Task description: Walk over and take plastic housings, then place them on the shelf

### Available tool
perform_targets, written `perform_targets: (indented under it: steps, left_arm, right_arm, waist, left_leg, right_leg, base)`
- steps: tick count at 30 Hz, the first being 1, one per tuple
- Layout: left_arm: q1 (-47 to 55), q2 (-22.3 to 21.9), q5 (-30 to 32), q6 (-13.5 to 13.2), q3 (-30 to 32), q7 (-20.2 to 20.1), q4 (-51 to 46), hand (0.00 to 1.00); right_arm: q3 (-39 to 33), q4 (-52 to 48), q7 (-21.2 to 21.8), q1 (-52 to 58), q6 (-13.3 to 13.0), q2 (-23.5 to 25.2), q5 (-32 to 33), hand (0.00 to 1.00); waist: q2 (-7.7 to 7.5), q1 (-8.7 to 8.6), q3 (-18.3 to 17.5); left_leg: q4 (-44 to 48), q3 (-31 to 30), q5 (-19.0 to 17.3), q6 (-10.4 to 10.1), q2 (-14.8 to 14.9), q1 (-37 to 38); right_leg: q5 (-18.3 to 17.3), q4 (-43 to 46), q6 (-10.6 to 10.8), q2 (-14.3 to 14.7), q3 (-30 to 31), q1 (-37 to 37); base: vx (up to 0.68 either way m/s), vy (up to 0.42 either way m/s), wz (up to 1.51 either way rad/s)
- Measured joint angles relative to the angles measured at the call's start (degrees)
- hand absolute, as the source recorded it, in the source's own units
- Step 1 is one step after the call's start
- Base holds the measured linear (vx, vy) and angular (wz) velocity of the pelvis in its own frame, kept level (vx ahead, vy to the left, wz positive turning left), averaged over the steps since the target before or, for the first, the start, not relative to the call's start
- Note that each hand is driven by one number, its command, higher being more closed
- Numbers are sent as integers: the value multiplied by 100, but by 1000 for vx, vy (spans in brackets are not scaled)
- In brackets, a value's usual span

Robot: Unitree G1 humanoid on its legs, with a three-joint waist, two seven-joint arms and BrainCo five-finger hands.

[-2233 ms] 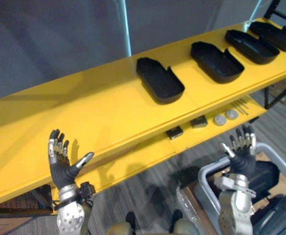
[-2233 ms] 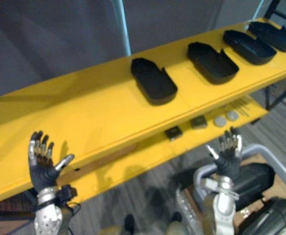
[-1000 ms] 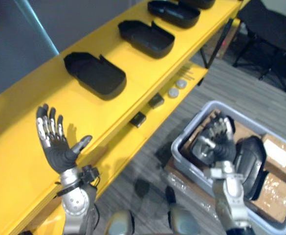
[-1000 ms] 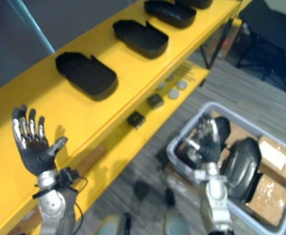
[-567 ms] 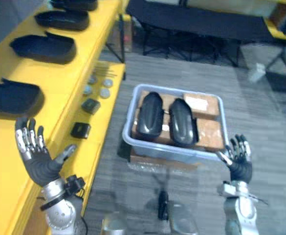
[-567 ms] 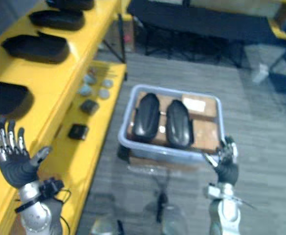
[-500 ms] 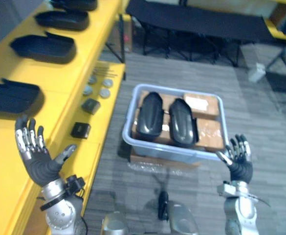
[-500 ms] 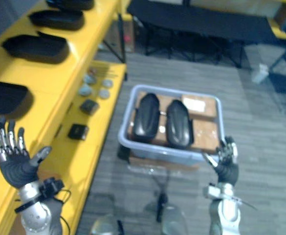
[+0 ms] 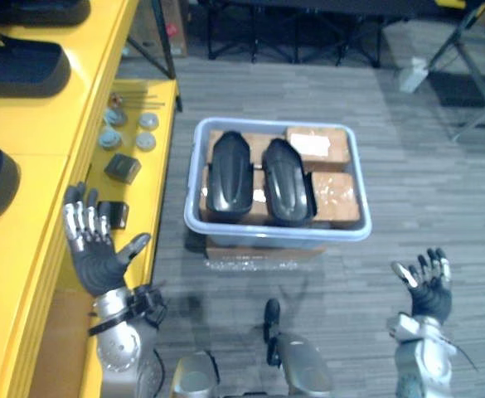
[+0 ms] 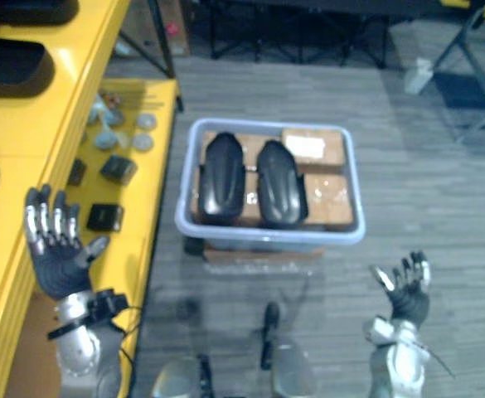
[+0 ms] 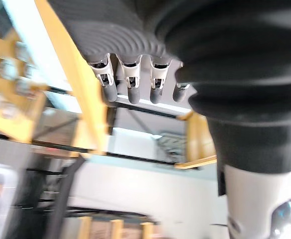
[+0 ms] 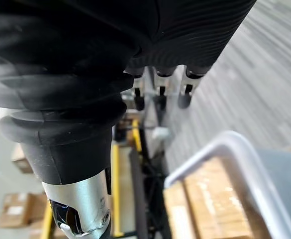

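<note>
Housings: two black plastic housings [image 9: 285, 182] are lying side by side in the grey bin [image 9: 275, 235], ahead of and between my hands.
Left hand [image 9: 93, 259]: I'm holding it raised, fingers spread, empty, beside the yellow shelf [image 9: 26, 265].
Right hand [image 9: 429, 292]: raised, fingers apart, empty.

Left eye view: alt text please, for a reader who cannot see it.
Two black plastic housings lie side by side on brown cartons in a grey bin on the floor. Both hands are raised open: the left hand beside the yellow shelf, the right hand over the floor.
</note>
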Motion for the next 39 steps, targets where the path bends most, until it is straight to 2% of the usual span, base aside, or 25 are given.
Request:
perform_targets:
  steps: [2,4,5,7,9,10,12,13,15,17,18,20,21,23,24,25,28,31,36,37,39]
  left_arm:
    - [-170,179,21,166,-300,-110,391,0]
    - [-510,326,70,439,-724,-251,1056,0]
    - [-586,344,86,527,-823,-285,1214,0]
    - [-782,339,92,750,-1054,-404,1699,0]
    - [-970,334,112,1009,-1323,-496,2331,0]
    - [-1062,327,246,1140,-1522,-519,2760,0]
    - [-1082,311,321,1225,-1736,-591,3199,0]
    - [-1079,294,320,1234,-1885,-608,3450,0]
    - [-1042,295,320,1239,-2016,-604,3694,0]
    - [-1007,289,308,1241,-2175,-580,4092,0]
    - [-973,281,304,1241,-2193,-568,4174,0]
    - [-844,271,296,1237,-2317,-478,4399,0]
    - [-805,274,297,1235,-2328,-471,4433,0]
    - [-767,273,252,1125,-2347,-427,4461,0]
    - [-765,271,248,1094,-2357,-399,4472,0]
    - [-766,251,248,1050,-2377,-362,4513,0]
    - [-759,116,240,897,-2385,-205,4672,0]
    - [-755,79,240,835,-2543,-154,4769,0]
    - [-747,-100,188,736,-2722,-118,4856,0]
    - [-748,-109,186,698,-2736,-60,4859,0]
    - [-749,-110,126,665,-2752,-29,4865,0]
  right_arm:
    - [6,581,-184,-562,-6,-177,7,0]
    - [10,1526,-600,-1600,-8,-561,90,0]
    - [24,1748,-728,-1885,-8,-671,92,0]
    - [88,2332,-925,-2658,-8,-1050,164,0]
    - [294,3009,-1004,-3622,38,-1622,343,0]
    - [445,3417,-1011,-4213,91,-1997,442,0]
    - [660,3794,-1064,-4786,199,-2378,487,0]
    - [847,4022,-1115,-5138,261,-2624,486,0]
    - [1026,4268,-1208,-5538,328,-2822,480,0]
    - [1087,4590,-1385,-5970,559,-3052,474,0]
    - [1139,4663,-1417,-6048,635,-3108,470,0]
    - [1241,4803,-1517,-6189,945,-3313,411,0]
    - [1242,4856,-1533,-6203,1013,-3330,400,0]
    - [1247,5038,-1668,-6234,1368,-3455,287,0]
    - [1246,5126,-1720,-6271,1456,-3475,253,0]
    - [1246,5265,-1824,-6336,1649,-3534,186,0]
    - [1233,5368,-2135,-6438,1990,-3769,15,0]
    - [1225,5433,-2356,-6459,2183,-3849,-96,0]
    - [1232,5543,-2223,-6457,2776,-3937,-341,0]
    - [1244,5552,-2123,-6459,2878,-3949,-473,100]
    - [1309,5580,-1885,-6460,2983,-4020,-640,100]
  waist:
    - [-3,32,49]
    - [9,156,84]
    - [18,160,97]
    - [105,201,151]
    - [248,357,227]
    - [403,424,309]
    - [562,599,390]
    - [703,656,460]
    - [818,739,499]
    - [993,925,568]
    - [1018,947,570]
    - [1121,962,559]
    - [1123,963,558]
    - [1130,1007,554]
    - [1141,1019,547]
    - [1183,1044,519]
    - [1315,1077,429]
    - [1424,1071,354]
    - [1526,1077,282]
    - [1526,1084,282]
    - [1528,1095,281]
  left_leg:
    - [38,-50,13,24,-71,-191]
    - [68,-70,51,87,-189,-449]
    - [94,-104,56,93,-225,-516]
    - [229,-282,55,95,-295,-714]
    - [412,-506,42,113,-371,-1004]
    - [548,-690,27,135,-416,-1181]
    - [631,-750,15,156,-445,-1321]
    - [750,-870,3,173,-467,-1444]
    - [824,-958,3,175,-523,-1611]
    - [990,-1008,-19,213,-559,-1800]
    - [1012,-1013,-19,214,-574,-1856]
    - [1158,-1110,-27,233,-645,-2059]
    - [1180,-1125,-26,235,-657,-2090]
    - [1224,-1145,-5,267,-692,-2188]
    - [1235,-1145,-4,269,-693,-2203]
    - [1259,-1146,-4,269,-686,-2239]
    - [1278,-1145,5,265,-687,-2355]
    - [1260,-1154,15,248,-662,-2355]
    - [1257,-1161,17,243,-662,-2359]
    - [1256,-1156,16,243,-667,-2372]
    - [1258,-1156,17,241,-672,-2375]
  right_leg:
    - [182,-300,-7,-44,-35,-15]
    - [374,-569,-18,-135,-71,-111]
    - [457,-608,-10,-173,-109,-135]
    - [570,-627,3,-231,-164,-218]
    - [660,-608,59,-279,-198,-390]
    - [675,-513,65,-317,-323,-480]
    - [673,-415,64,-356,-352,-602]
    - [667,-333,58,-384,-438,-660]
    - [638,-186,31,-445,-477,-830]
    - [606,18,16,-501,-508,-1008]
    - [590,64,3,-528,-523,-1061]
    - [542,202,-23,-623,-637,-1201]
    - [531,228,-35,-639,-650,-1227]
    - [427,290,-91,-705,-741,-1307]
    - [413,304,-78,-722,-773,-1317]
    - [384,348,-96,-730,-799,-1354]
    - [377,439,-106,-755,-814,-1502]
    - [372,474,-99,-737,-839,-1536]
    - [252,665,-79,-764,-829,-1634]
    - [216,740,-91,-785,-821,-1681]
    - [191,784,-91,-801,-830,-1699]
  base:
    - [-75,52,4]
    - [-91,87,5]
    - [-86,116,24]
    - [-91,137,23]
    - [-104,143,23]
    - [-93,131,32]
    - [-97,137,26]
    - [-105,137,24]
    - [-126,134,22]
    - [-159,130,11]
    - [-160,103,16]
    - [-159,94,21]
    - [-153,82,17]
    - [-150,57,9]
    - [-141,37,1]
    - [-124,26,0]
    - [-107,21,0]
    - [-61,6,-2]
    - [-58,1,0]
    - [-94,-9,1]
    - [-86,-15,1]
